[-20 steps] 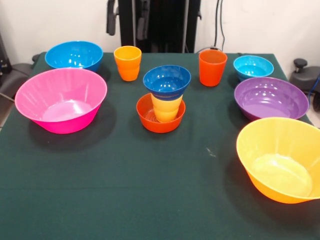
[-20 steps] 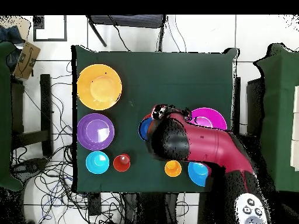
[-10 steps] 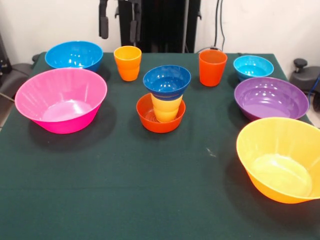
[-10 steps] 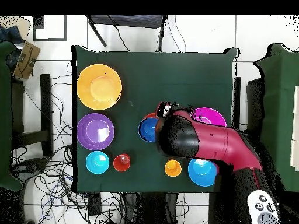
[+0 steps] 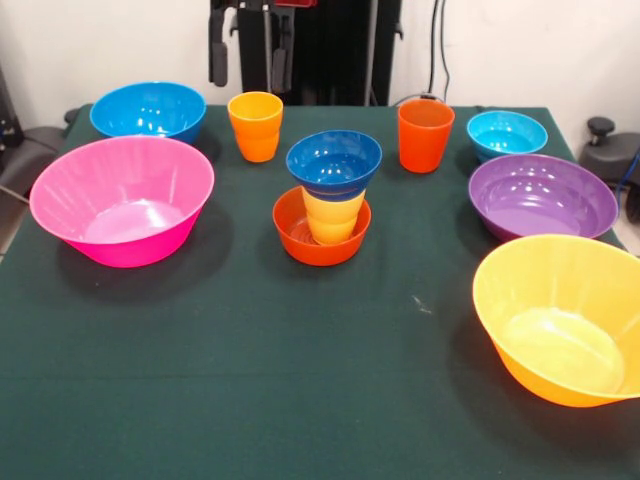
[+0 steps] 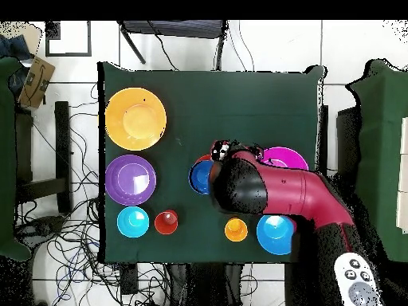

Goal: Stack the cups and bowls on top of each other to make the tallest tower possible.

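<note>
- The robot's black two-fingered gripper [image 5: 250, 48] hangs at the top of the front view, its fingers apart and holding nothing, above and in front of the light orange plastic cup [image 5: 255, 126].
- Over the last second the gripper slid sideways above the middle of the table, first leftward and then slightly back right, and now sits lower in view. In the overhead view the red and black arm [image 6: 275, 191] swung too. No cup or bowl moved.
- My judgement: the arm is lining up to pick the light orange cup as the next tower piece.
- From left to right in the front view: a large glossy pink plastic bowl [image 5: 122, 199] at the left edge, with a medium blue plastic bowl [image 5: 148, 110] behind it.
- Next, the light orange cup, standing alone.
- At the centre, the tower [image 5: 330, 200]: a small orange-red plastic bowl [image 5: 322, 228] as base, a yellow plastic cup [image 5: 333, 216] standing in it, and a dark blue plastic bowl [image 5: 334, 163] seated on that cup. It has three pieces so far.
- Right of the tower, a darker red-orange plastic cup [image 5: 425, 135], then a small cyan plastic bowl [image 5: 506, 134], a medium purple plastic bowl [image 5: 542, 195], and nearest, a large yellow-orange plastic bowl [image 5: 563, 315].
- Everything rests on a table covered in dark green cloth [image 5: 250, 360].
- A pale wall stands behind; the overhead view shows a tiled floor with loose cables [image 6: 76, 231].
</note>
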You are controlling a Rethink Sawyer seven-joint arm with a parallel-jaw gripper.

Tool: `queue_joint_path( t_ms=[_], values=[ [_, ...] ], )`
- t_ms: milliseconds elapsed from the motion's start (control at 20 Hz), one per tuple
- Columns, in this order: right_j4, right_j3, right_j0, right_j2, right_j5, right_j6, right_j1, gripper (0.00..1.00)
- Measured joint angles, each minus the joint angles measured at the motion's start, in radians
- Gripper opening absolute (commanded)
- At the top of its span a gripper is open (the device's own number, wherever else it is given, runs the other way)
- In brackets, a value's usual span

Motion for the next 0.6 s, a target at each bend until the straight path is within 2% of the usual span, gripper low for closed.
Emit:
queue_joint_path(
  t_ms=[250,600],
  values=[
    [-0.031,0.0,-0.058,0.031,0.0,0.0,0.038,1.0],
    [-0.079,-0.001,-0.086,0.034,0.0,0.0,0.077,1.0]
  ],
)
